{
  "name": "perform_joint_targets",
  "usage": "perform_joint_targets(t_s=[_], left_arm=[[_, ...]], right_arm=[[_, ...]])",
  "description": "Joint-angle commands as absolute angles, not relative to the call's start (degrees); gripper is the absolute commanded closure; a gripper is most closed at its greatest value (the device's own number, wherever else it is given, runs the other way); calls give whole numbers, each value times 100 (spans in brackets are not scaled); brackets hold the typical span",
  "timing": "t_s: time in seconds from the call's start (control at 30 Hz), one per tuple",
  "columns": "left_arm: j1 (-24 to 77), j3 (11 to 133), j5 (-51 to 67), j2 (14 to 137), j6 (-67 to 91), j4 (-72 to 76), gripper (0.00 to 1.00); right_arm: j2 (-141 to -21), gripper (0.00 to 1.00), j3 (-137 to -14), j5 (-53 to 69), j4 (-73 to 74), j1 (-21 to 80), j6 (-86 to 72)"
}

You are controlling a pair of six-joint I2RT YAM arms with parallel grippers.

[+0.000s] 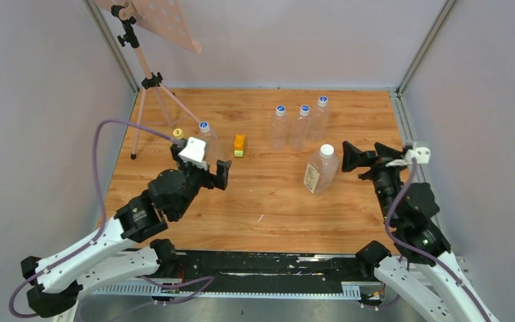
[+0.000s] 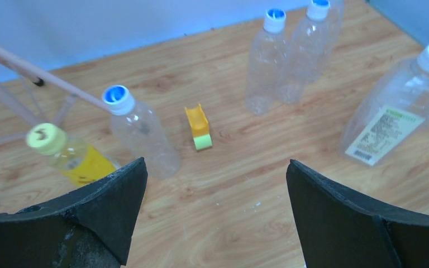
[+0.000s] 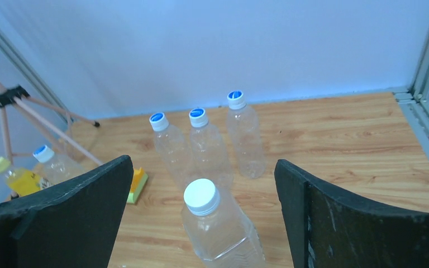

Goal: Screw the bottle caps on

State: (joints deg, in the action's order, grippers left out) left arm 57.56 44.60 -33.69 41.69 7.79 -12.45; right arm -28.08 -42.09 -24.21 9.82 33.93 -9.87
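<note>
**Setting.** A pale wood tabletop (image 1: 268, 215), enclosed by plain grey walls (image 1: 295, 40).

**Caps.** We count six. Each sits on a bottle neck and none lies loose on the wood. We cannot tell how tightly any is threaded.
- A plain white screw cap (image 3: 201, 196) tops the wide clear labelled bottle (image 1: 320, 173), right of centre in the overhead view.
- A blue-and-white cap (image 2: 116, 97) tops a slim clear bottle (image 2: 145, 139) at left.
- A yellow cap (image 2: 46, 137) tops the slim yellow bottle (image 2: 81, 162) just beside it.
- Three more blue-capped slim clear bottles (image 1: 301, 127) stand in a close row at upper centre.

**Contents.** The clear bottles look empty. The yellow one shows yellow in its lower body, and we cannot tell whether that is liquid or label.

**Grippers.** The left gripper (image 2: 215, 164) is spread wide, holds nothing and faces the left pair. The right gripper (image 3: 202, 162) is likewise spread and empty, with the wide bottle directly ahead. We judge that each arm is lined up with the bottles on its own side. The bottles stand upright, which keeps their necks reachable.

**Other.**
- A small orange-and-green block (image 1: 239, 145) lies between the left pair and the row.
- A pink tripod (image 1: 151, 84) carries a perforated board (image 1: 157, 17) at upper left.
</note>
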Motion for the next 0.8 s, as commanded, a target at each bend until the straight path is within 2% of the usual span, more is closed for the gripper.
perform_joint_targets(t_s=[0.0, 0.33, 0.47, 0.77], left_arm=[[5725, 5145, -3931, 3435, 588, -2009, 0], [5724, 5108, -4138, 1357, 281, -2637, 0], [5730, 5067, -4167, 760, 259, -2806, 0], [5724, 5173, -4431, 548, 363, -3298, 0]], right_arm=[[-1962, 0, -4405, -2949, 1677, 3401, -991], [-326, 0, -4245, -3355, 2123, 3401, -625], [-168, 0, -4274, -3469, 2236, 3399, -636], [-280, 0, -4242, -3479, 2238, 3401, -706]])
